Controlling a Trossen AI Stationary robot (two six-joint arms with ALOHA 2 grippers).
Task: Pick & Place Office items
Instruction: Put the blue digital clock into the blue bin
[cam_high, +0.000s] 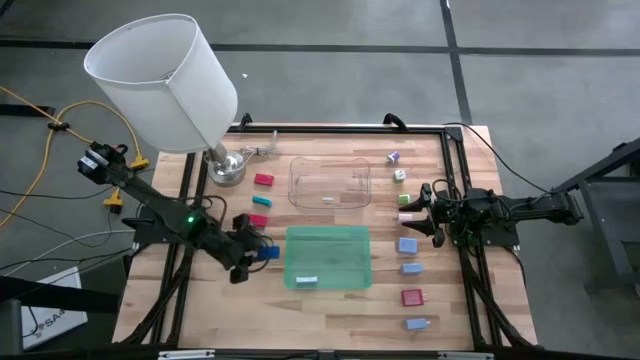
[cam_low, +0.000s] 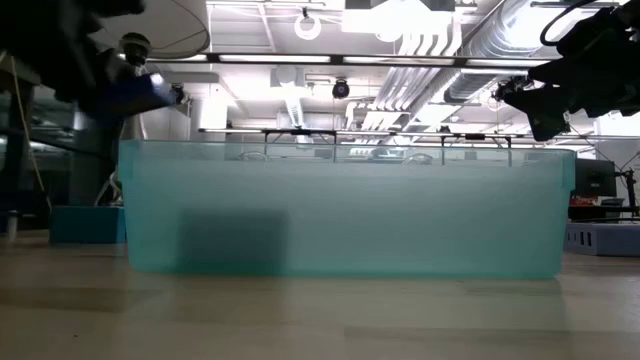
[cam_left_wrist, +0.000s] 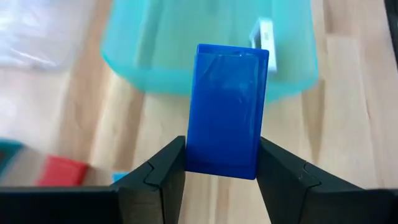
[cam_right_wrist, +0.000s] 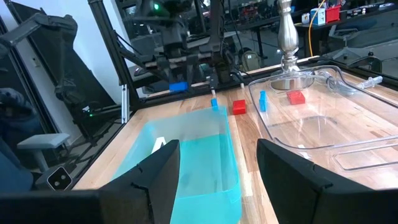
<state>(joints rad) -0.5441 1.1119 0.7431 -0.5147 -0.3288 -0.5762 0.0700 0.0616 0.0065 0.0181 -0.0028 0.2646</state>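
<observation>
On the left, a blue block (cam_left_wrist: 227, 112) is being pinched upright between the fingers of the left gripper (cam_high: 252, 255), which is being held just beside the left wall of the green tray (cam_high: 330, 235). Only the block's lower edges are being gripped, so it could be tipped or dropped short onto the table (cam_high: 200, 310) if release comes before the rim is cleared. Inside the tray a white block (cam_high: 307, 281) is already lying, and it could be struck on landing. Further right, the clear tray (cam_high: 330, 185) is sitting with a small white item in it. On the right, the right gripper (cam_high: 428, 212) is being held half open, near a pink block (cam_high: 407, 215), which could be nudged.
</observation>
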